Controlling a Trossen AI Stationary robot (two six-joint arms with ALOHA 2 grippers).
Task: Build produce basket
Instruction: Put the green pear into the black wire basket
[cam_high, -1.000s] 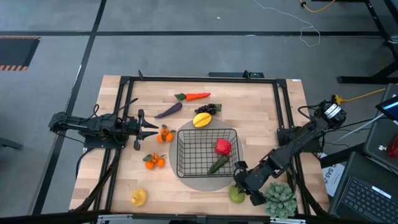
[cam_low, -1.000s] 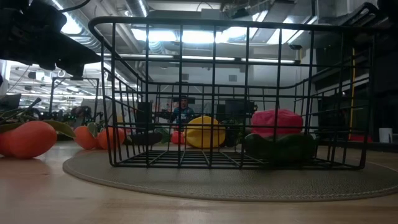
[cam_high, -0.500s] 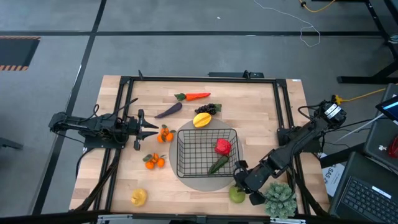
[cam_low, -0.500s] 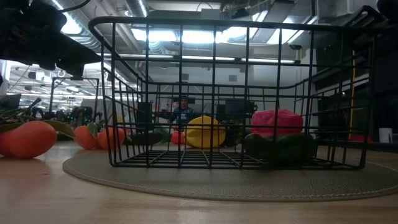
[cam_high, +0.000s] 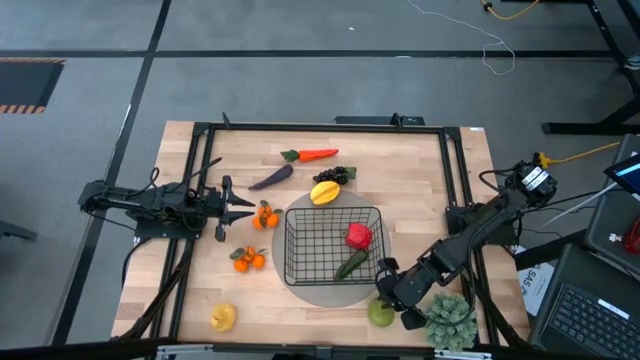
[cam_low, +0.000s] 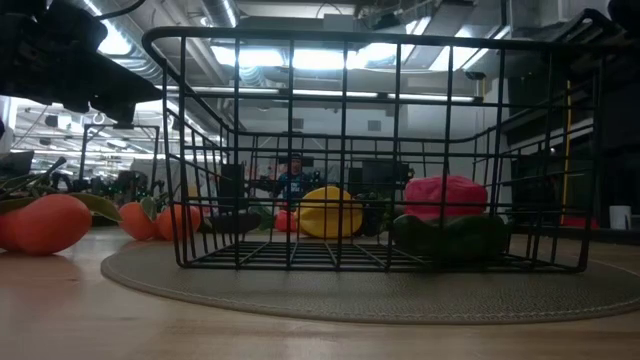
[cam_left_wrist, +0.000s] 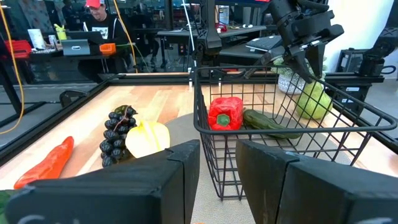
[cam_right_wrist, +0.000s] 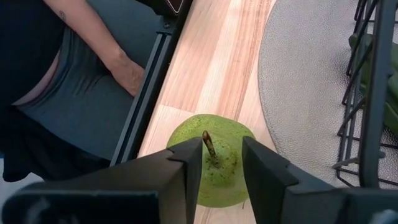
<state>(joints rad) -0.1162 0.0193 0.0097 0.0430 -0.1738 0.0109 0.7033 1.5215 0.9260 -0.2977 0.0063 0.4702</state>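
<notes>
The black wire basket stands on a grey round mat; a red pepper and a green cucumber lie in it. A green apple sits on the table near the front edge, stem up. My right gripper slants down over it, open, one finger on each side of the stem. My left gripper waits open at the table's left, level, by some tangerines. Carrot, eggplant, grapes and a yellow fruit lie behind the basket. My right gripper comes slanting down from the table's right over the apple's top. Its fingertips cover the apple's shoulders, with the stem in the gap. I cannot tell whether they touch the apple, which rests on the table.
More tangerines and another yellow fruit lie at the front left. A bushy pale-green plant stands right of the apple. A person's arm shows just past the table's near rail.
</notes>
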